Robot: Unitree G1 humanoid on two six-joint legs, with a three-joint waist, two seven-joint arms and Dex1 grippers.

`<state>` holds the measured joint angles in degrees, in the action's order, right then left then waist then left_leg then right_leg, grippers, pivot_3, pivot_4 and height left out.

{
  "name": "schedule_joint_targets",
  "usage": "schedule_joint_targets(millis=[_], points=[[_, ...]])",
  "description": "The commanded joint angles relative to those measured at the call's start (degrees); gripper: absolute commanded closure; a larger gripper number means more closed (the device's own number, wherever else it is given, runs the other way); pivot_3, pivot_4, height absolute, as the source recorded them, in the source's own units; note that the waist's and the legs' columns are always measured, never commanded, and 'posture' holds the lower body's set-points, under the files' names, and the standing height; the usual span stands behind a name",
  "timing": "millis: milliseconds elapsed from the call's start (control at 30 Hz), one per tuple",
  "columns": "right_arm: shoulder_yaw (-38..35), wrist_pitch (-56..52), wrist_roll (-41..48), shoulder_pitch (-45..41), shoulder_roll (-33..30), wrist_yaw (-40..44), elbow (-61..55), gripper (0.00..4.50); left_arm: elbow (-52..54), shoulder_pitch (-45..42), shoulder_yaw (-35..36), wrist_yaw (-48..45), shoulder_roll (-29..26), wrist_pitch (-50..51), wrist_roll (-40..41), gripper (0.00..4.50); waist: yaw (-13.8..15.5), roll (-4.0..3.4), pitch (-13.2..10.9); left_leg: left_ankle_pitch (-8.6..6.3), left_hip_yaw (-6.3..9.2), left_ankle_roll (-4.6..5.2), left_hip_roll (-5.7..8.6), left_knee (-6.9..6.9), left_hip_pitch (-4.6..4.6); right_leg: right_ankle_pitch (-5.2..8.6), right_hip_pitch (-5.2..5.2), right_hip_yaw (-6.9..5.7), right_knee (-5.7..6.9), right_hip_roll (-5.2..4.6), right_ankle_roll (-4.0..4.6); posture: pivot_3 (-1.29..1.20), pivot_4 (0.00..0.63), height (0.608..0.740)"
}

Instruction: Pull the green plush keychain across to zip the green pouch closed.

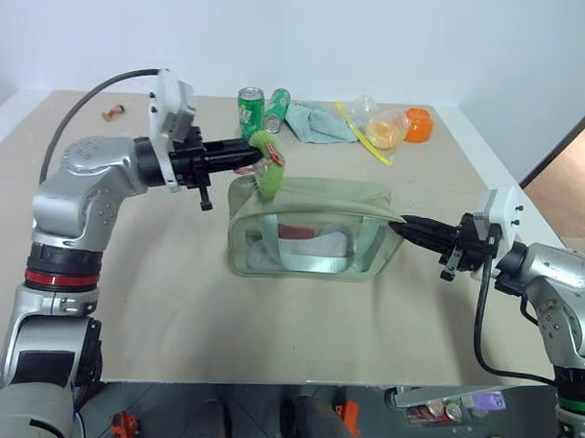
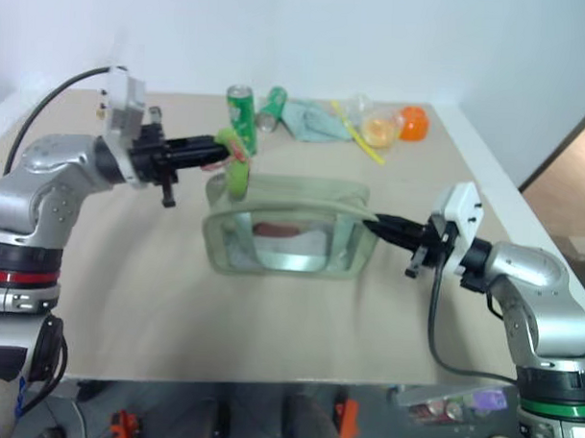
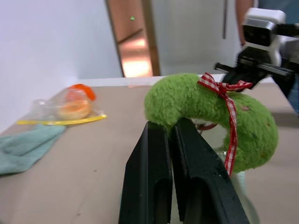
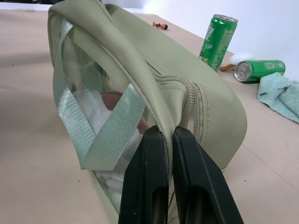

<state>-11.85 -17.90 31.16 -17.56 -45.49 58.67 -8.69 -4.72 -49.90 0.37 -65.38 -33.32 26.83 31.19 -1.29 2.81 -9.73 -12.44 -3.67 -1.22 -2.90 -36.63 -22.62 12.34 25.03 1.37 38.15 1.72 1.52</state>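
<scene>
Pinching green plush keychain [image 3: 210,109] between left jaws.

Bare white-walled lab, beige table [image 1: 174,301]

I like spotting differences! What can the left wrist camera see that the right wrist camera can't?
Left wrist only: the left tool shut on the fuzzy green ring-shaped plush keychain, and a clear bag of orange food.
Right wrist only: the right tool pinching the sage-green fabric pouch, and two green soda cans.
Both: the teal cloth and tan tabletop.
</scene>
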Motion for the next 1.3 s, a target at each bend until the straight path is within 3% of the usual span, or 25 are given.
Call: schedule_joint_targets(millis=[33,367,800,1067,1300], points=[[-0.47,-0.06,-0.07,-1.13,-0.38,-0.06,-0.53,4.5,-0.76,-3.24,-1.73,-2.18,0.01,-0.75,-1.38,4.48,-0.02,0.0,0.0,0.0,0.0,0.0,0.0,0.0,0.0,0.0,0.0,0.0,0.0,0.01,0.0,0.0,0.15,0.74],[-0.55,-0.1,-0.2,-0.78,-0.17,-0.34,-0.78,4.5,-5.1,-6.08,-5.4,-6.55,-0.34,-2.92,-6.41,4.48,-0.03,0.0,0.0,0.0,-0.02,0.0,0.0,0.0,-0.01,0.0,0.02,0.03,0.0,0.03,0.0,0.0,0.15,0.74],[-0.22,0.21,-0.26,-0.9,0.33,-0.4,-0.8,4.5,-7.27,-8.5,-4.42,-10.91,-1.88,-1.88,-7.15,0.06,-0.1,0.0,0.0,0.0,-0.01,0.0,0.01,-0.01,-0.02,0.01,0.02,0.03,0.0,0.04,0.0,0.0,0.15,0.74],[-0.09,0.96,-0.55,-0.76,0.48,0.38,-0.26,4.5,-4.48,-6.28,-1.13,-9.44,-5.26,1.43,-5.41,0.02,-0.15,0.0,0.0,0.0,0.0,0.0,-0.02,-0.01,-0.02,0.01,0.03,0.02,0.01,0.06,0.0,0.0,0.15,0.74],[-0.24,1.61,-0.74,-0.48,0.24,1.09,0.48,4.5,5.43,5.84,7.35,-3.68,-9.64,7.71,-0.06,0.02,-0.3,-0.01,0.0,0.0,0.03,0.0,-0.11,0.02,0.0,0.01,0.04,0.02,0.01,-0.06,0.01,0.0,0.15,0.74]])
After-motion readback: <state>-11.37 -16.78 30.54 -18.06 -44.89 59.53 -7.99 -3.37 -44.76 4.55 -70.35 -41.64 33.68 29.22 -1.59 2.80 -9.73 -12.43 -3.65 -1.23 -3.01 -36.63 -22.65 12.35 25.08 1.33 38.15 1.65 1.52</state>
